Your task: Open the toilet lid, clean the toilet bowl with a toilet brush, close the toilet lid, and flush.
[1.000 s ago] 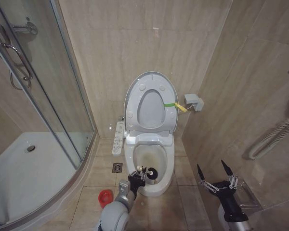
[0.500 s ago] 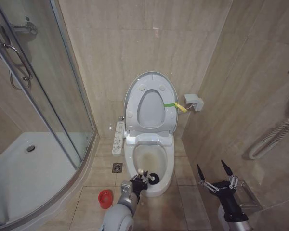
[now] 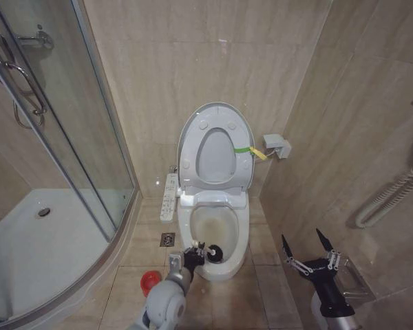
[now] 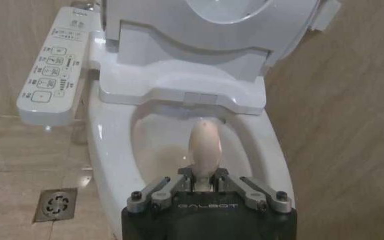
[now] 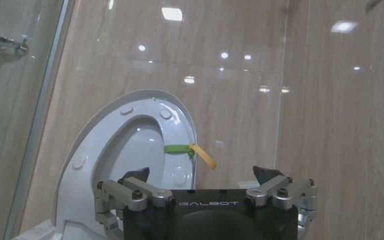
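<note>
Left gripper (image 3: 195,251): right at the near rim of the bowl, fingers clamped on the pale handle of the toilet brush (image 3: 214,252); the left wrist view confirms the handle (image 4: 204,145) pinched between them and pointing out over the bowl opening.
Change: a second ago the dark brush head sat a touch higher over the near part of the bowl, half a second ago it dipped lower toward the front rim, and now it is still lower than at first — a short downward stroke.
Meaning: I read this as scrubbing under way, so the cleaning step is in progress, not finished.
Red holder (image 3: 150,281): on the floor tiles just left of the arm, no brush in it.
Right gripper (image 3: 308,258): parked low on the right beside the wall, fingers spread wide with nothing between them, unmoved across the last second.
Toilet bowl (image 3: 214,218): yellowish-brown staining plain inside; more scrubbing looks needed.
Toilet lid (image 3: 215,147): upright against the wall with the seat ring raised against it, so opening is done; closing and flushing remain.
</note>
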